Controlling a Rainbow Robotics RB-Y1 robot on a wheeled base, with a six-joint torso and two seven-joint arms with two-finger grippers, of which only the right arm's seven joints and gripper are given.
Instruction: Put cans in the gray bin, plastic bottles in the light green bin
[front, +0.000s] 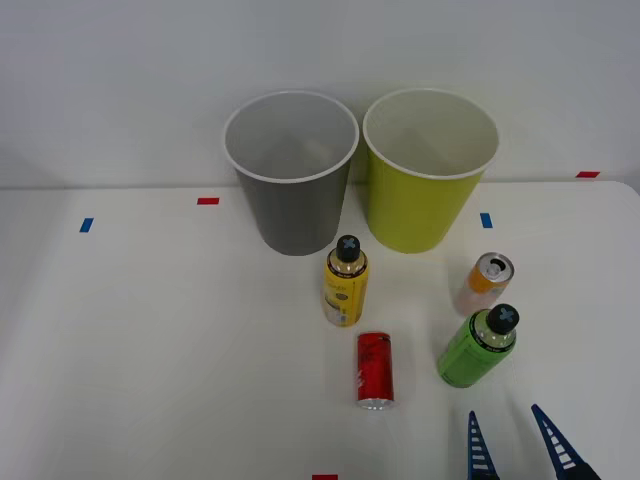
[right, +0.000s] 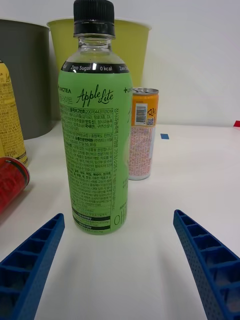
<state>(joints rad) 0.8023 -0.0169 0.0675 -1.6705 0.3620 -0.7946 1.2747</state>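
White table against a pale wall, small red and blue tape marks scattered on it. Front view: gray bin and light green bin stand side by side at the back, touching or nearly so. Yellow bottle upright just in front of the gray bin. Red can lies on its side, silver top toward the robot. Orange and pink can upright, green bottle upright just beside it (nearer the robot). Right gripper low at the near edge, fingers spread, holding nothing.

Wrist view: green bottle stands left of centre ahead of the open blue fingers, not touched. Orange and pink can behind it, red can and yellow bottle off to one side, both bins at the back.
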